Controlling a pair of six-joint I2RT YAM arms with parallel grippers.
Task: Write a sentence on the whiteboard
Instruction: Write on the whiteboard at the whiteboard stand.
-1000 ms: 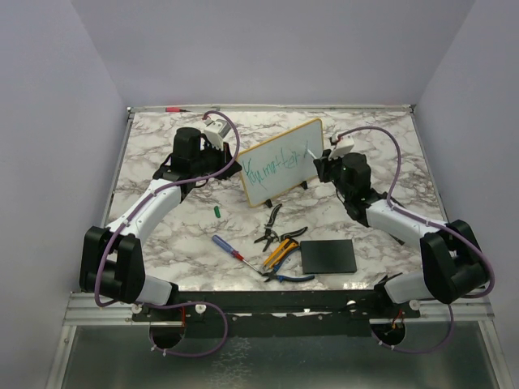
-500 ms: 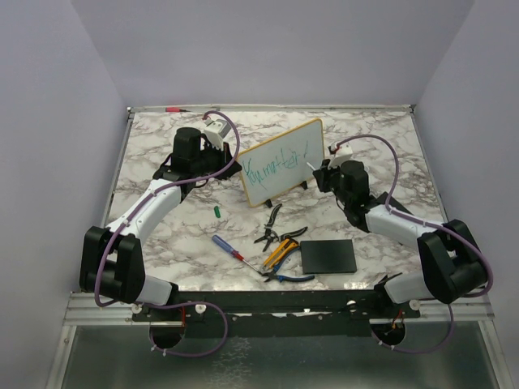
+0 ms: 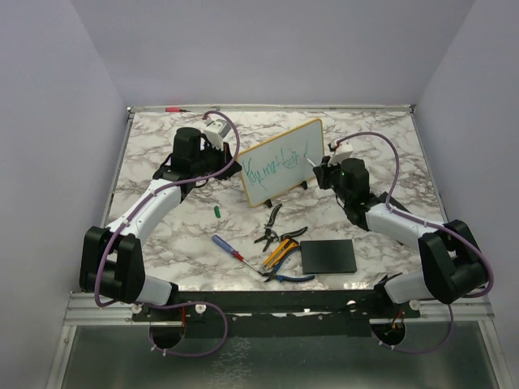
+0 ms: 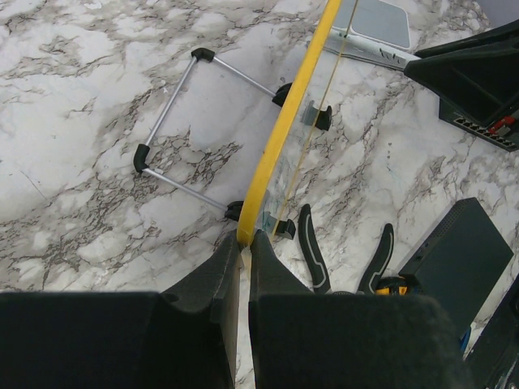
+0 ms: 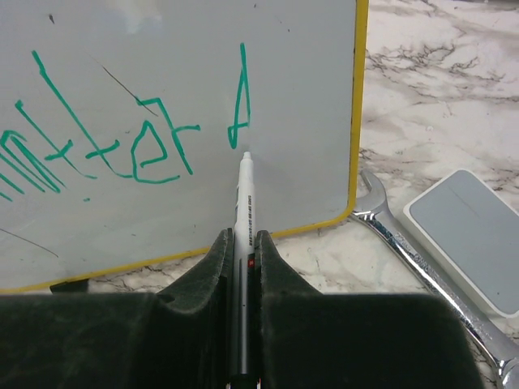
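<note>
The whiteboard point(image 3: 280, 162) stands tilted on its wire stand at mid table, with the teal sentence point(image 3: 274, 169) across it. My left gripper point(image 3: 230, 159) is shut on the board's left yellow edge point(image 4: 284, 130), fingertips point(image 4: 261, 247) pinching the frame. My right gripper point(image 3: 323, 170) is at the board's right end, shut on a white marker point(image 5: 244, 198). The marker tip touches or nearly touches the white surface point(image 5: 162, 49), just under the last teal stroke point(image 5: 240, 97) of the sentence point(image 5: 122, 150).
Pliers point(image 3: 272, 219), a red-and-blue screwdriver point(image 3: 227, 246), yellow-handled tools point(image 3: 280, 251) and a black pad point(image 3: 328, 256) lie in front of the board. A green cap point(image 3: 217, 211) lies to the left. A wrench point(image 5: 422, 259) and a grey-blue block point(image 5: 466, 235) lie right of the board.
My right gripper with the marker has shifted a little down and then back up at the board's right end. The left arm and the board have not moved.
</note>
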